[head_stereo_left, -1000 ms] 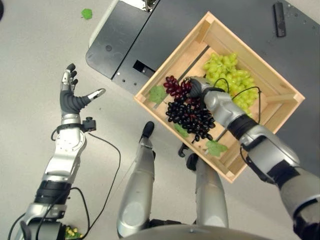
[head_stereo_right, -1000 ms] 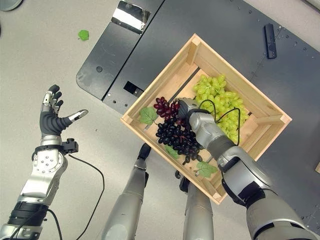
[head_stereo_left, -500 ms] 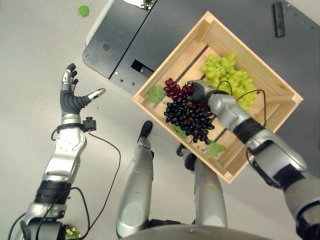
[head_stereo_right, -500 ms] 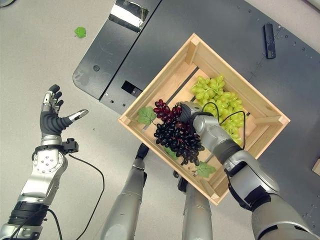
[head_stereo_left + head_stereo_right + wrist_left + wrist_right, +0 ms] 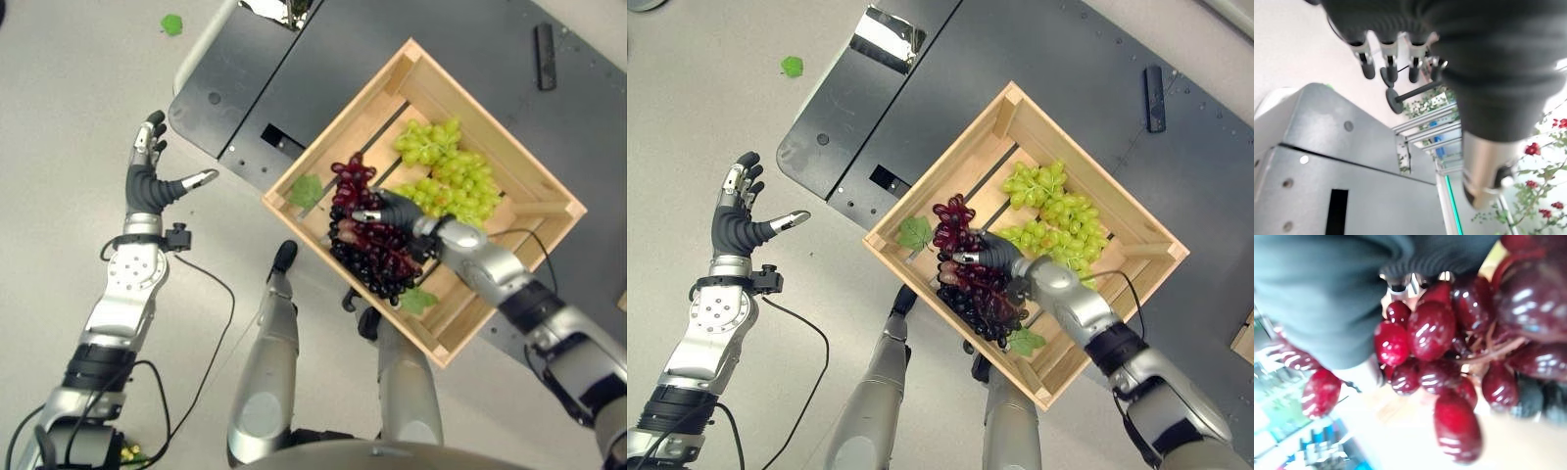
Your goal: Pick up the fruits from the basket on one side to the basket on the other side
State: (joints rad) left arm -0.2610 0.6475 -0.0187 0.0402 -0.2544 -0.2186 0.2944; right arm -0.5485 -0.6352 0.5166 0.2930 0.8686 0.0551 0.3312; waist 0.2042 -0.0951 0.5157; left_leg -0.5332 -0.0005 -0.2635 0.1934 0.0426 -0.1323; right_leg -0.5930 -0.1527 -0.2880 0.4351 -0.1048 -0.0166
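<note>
Watching the right hand (image 5: 397, 211) now, its fingers curled round the red grape bunch (image 5: 965, 269) over the left half of the wooden crate (image 5: 549, 174), and the close wrist view shows glossy red berries bunched right against the hand. The catch is that a black bunch (image 5: 377, 274) lies in the crate beneath the red one, so whether it is one cluster or two tangled together, I cannot tell; if they are only snagged, the dark grapes could drop as the load clears the crate wall, or the crate edge could strip berries off the trailing end. The hold looks to be on the middle of the bunch, but a swing might tear it loose. Out to the side, the left hand (image 5: 149, 184) hovers over the floor with fingers spread and thumb out, holding nothing. Count: one crate, one green bunch (image 5: 453, 174) lying deeper in it, a few loose leaves, the plainest at the near wall (image 5: 306, 192), and further off one stray leaf (image 5: 171, 24) on the floor.
</note>
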